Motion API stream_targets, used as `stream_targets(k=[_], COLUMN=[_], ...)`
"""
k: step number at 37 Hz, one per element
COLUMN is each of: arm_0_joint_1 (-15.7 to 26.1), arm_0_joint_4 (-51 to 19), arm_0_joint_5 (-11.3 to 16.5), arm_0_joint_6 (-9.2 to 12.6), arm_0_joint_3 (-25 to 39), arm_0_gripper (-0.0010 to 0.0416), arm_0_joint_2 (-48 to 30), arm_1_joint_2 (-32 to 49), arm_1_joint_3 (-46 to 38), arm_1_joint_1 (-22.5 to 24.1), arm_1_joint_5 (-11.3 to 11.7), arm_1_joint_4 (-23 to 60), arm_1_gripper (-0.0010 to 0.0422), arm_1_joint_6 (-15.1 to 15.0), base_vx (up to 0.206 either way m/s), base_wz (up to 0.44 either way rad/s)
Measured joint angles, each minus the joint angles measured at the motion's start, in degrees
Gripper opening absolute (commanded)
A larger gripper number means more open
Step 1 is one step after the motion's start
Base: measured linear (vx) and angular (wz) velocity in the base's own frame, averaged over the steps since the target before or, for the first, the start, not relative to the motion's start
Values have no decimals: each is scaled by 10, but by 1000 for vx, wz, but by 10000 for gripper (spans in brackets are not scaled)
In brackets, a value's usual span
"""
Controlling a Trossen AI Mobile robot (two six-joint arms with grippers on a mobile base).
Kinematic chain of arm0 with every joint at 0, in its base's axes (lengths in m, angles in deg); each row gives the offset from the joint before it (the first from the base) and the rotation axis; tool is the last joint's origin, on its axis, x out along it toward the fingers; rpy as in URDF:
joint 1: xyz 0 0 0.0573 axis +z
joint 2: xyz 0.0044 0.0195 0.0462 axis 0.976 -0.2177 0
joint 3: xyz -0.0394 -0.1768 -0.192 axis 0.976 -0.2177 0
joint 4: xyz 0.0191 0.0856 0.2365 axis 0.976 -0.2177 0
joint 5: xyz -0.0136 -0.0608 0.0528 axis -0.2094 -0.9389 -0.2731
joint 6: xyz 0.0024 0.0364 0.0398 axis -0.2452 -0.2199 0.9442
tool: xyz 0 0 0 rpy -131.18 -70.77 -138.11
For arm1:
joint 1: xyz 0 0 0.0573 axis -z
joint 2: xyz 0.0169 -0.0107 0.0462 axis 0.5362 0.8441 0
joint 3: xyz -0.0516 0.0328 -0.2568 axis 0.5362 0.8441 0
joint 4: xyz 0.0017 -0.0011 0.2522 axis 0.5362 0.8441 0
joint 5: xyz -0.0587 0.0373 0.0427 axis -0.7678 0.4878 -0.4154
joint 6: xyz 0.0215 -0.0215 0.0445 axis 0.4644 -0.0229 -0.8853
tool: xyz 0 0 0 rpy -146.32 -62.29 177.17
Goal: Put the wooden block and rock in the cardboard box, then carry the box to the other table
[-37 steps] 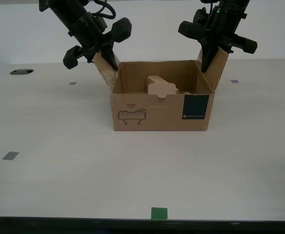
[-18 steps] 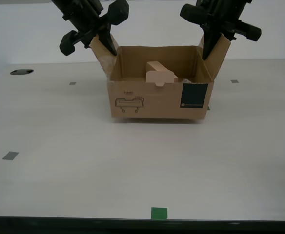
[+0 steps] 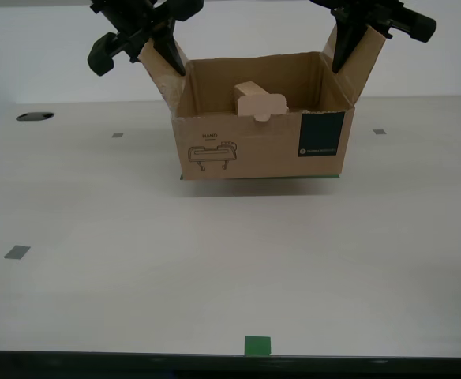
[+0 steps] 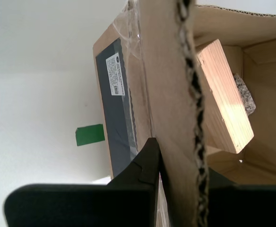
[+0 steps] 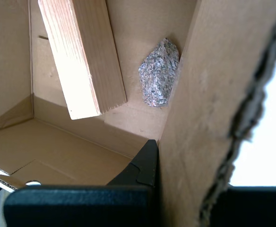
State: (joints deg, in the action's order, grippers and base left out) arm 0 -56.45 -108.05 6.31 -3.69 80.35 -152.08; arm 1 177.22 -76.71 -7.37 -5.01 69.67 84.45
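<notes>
Brown corrugated cardboard fills the middle of the exterior view: the cardboard box point(image 3: 246, 154) hangs level, its base just clear of the whitish table point(image 3: 215, 268), with a thin dark strip under it. Its long axis runs from 9 to 3 o'clock and the printed front faces the camera. My first gripper point(image 3: 161, 59) is pinched onto the side flap at the box's 10 o'clock, and my second gripper point(image 3: 349, 47) is clamped on the flap at 2 o'clock; in both wrist views a black finger presses flat against the cardboard. On the front, "HAND" sits above a line drawing toward 8 o'clock, and a dark teal label point(image 3: 321, 134) toward 4 o'clock carries small white print too fine to read. Inside, the wooden block point(image 5: 81, 56) leans tilted, long axis sloping up from the floor, its upper end near the rim. The rock point(image 5: 159, 73) lies just beside it, on my first gripper's side. A green tape mark point(image 3: 256, 345) sits at 6 o'clock on the table edge.
</notes>
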Motion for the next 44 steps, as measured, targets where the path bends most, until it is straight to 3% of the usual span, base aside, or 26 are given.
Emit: stream_targets(k=[14,32,44], arm_0_joint_1=[0,0,0], arm_0_joint_4=[-22,-27,-29], arm_0_joint_5=[0,-1,-1], arm_0_joint_6=[-4,-18,-17], arm_0_joint_3=[0,0,0], arm_0_gripper=[0,-1,0], arm_0_joint_2=[8,17,17], arm_1_joint_2=[-19,-19,-19], arm_1_joint_3=[1,1,1], arm_1_joint_1=[13,19,19], arm_1_joint_5=[1,2,2], arm_1_joint_4=[12,12,12], arm_1_gripper=[-1,-1,-1], arm_1_joint_6=[9,29,19], base_vx=[-27,-105,-101], base_wz=[0,-8,53])
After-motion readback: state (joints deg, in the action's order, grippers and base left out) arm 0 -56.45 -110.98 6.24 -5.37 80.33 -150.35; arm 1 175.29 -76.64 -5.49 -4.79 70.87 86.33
